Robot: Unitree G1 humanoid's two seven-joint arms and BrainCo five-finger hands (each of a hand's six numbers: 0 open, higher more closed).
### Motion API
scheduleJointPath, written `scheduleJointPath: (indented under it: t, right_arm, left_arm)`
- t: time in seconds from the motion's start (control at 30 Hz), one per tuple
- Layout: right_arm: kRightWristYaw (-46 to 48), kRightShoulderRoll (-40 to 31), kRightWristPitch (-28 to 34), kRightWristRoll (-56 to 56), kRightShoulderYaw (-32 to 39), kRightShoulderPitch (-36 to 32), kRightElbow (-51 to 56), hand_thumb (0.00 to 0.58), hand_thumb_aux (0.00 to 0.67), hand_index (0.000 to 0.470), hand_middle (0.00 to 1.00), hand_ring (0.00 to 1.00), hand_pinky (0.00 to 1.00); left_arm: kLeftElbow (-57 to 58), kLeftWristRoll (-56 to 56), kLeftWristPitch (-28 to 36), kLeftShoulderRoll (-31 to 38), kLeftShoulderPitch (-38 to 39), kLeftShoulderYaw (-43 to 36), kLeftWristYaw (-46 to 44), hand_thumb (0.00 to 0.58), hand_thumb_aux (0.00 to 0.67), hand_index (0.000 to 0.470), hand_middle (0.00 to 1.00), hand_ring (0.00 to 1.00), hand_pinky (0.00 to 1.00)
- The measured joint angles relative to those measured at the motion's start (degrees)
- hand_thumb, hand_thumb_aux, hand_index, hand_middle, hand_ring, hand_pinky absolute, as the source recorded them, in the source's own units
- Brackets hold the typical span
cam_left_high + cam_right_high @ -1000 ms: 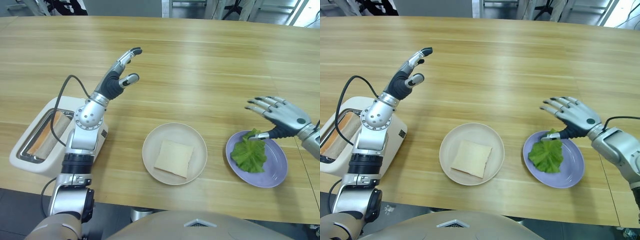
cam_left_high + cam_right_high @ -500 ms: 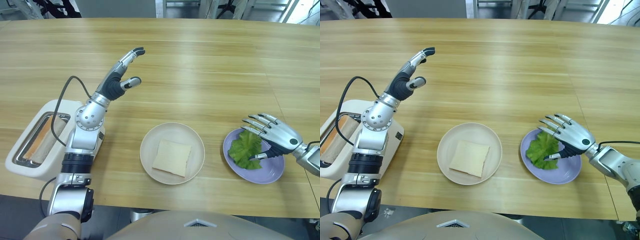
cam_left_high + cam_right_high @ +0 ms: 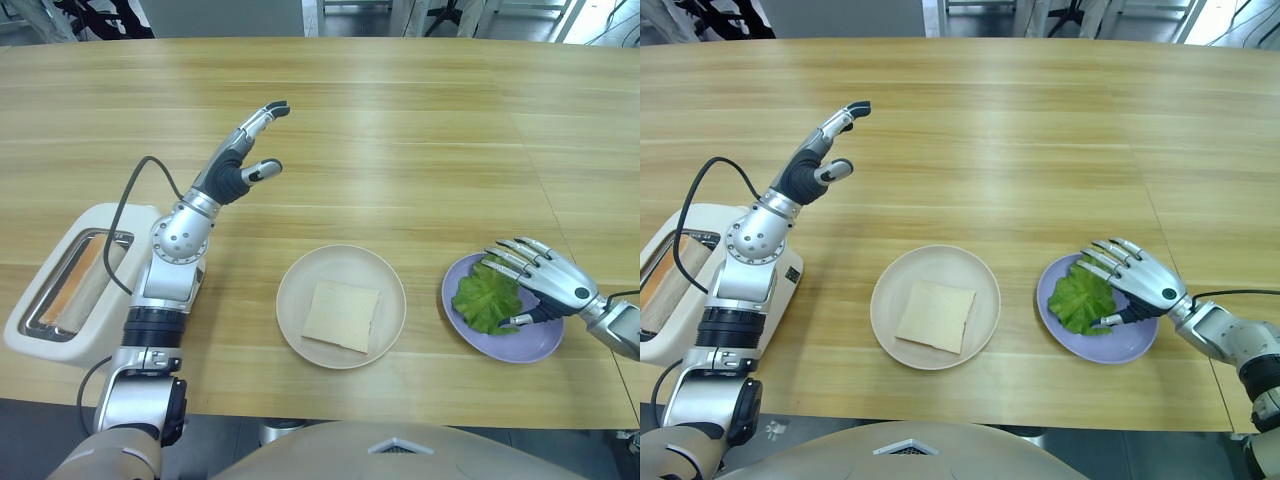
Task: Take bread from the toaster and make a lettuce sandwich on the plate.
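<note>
A slice of bread (image 3: 341, 315) lies flat on the beige plate (image 3: 297, 280) in the middle of the table. To its right a green lettuce leaf (image 3: 483, 299) rests on a purple plate (image 3: 532, 348). My right hand (image 3: 545, 287) hovers low over the leaf's right side with its fingers spread and its fingertips at the leaf; the fingers are not closed on it. The white toaster (image 3: 62, 291) stands at the left with a slice of bread in its slot. My left hand (image 3: 243, 155) is raised above the table beyond the toaster, fingers extended, holding nothing.
A black cable (image 3: 130, 210) loops from my left wrist back to my left forearm. The wooden table (image 3: 400, 130) stretches bare behind both plates. Chair legs stand beyond the far edge.
My right hand has come down and toward me from above the purple plate's far rim to sit low over the lettuce. The left arm keeps its pose; the camera view has shifted slightly.
</note>
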Motion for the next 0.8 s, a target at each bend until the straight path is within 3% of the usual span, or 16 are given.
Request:
scheduleJointPath:
  t: [0.53, 0.6, 0.67, 0.7, 0.73, 0.77, 0.8]
  right_arm:
    - [-1.64, 2.83, 0.11, -0.1, 8.3, -5.16, 5.67, 0.014, 0.008, 0.005, 0.0, 0.0, 0.0]
    - [-1.65, 3.02, -0.18, -0.07, 8.95, -5.35, 6.07, 0.164, 0.102, 0.07, 0.0, 0.0, 0.0]
    - [-1.77, 3.19, -0.58, 0.03, 9.31, -5.47, 6.24, 0.187, 0.118, 0.081, 0.0, 0.0, 0.0]
    - [-1.96, 3.2, -0.69, 0.26, 9.4, -5.68, 6.33, 0.22, 0.142, 0.097, 0.0, 0.0, 0.0]
    - [-2.13, 3.2, -0.73, 0.47, 9.43, -5.96, 6.46, 0.316, 0.218, 0.15, 0.0, 0.0, 0.0]
    - [-2.21, 3.2, -0.76, 0.58, 9.51, -6.17, 6.48, 0.316, 0.218, 0.15, 0.0, 0.0, 0.0]
    - [-2.4, 3.2, -0.83, 0.83, 9.69, -6.33, 6.49, 0.441, 0.342, 0.235, 0.0, 0.0, 0.0]
  left_arm:
    - [0.95, 0.37, -0.68, 0.04, -0.3, -0.03, 0.18, 0.0, 0.0, 0.0, 0.0, 0.0, 0.0]
    - [1.04, 0.38, -0.68, 0.24, -0.3, -0.02, 0.25, 0.0, 0.0, 0.0, 0.0, 0.0, 0.0]
    - [1.19, 0.43, -0.7, 0.5, -0.31, -0.02, 0.32, 0.0, 0.0, 0.0, 0.0, 0.0, 0.0]
    - [1.3, 0.57, -0.71, 0.6, -0.31, -0.02, 0.39, 0.0, 0.0, 0.0, 0.0, 0.0, 0.0]
    - [1.35, 0.76, -0.73, 0.61, -0.3, -0.02, 0.43, 0.0, 0.0, 0.0, 0.0, 0.0, 0.0]
    - [1.37, 0.88, -0.74, 0.61, -0.3, -0.02, 0.46, 0.0, 0.0, 0.0, 0.0, 0.0, 0.0]
    - [1.37, 0.96, -0.75, 0.61, -0.3, -0.02, 0.5, 0.0, 0.0, 0.0, 0.0, 0.0, 0.0]
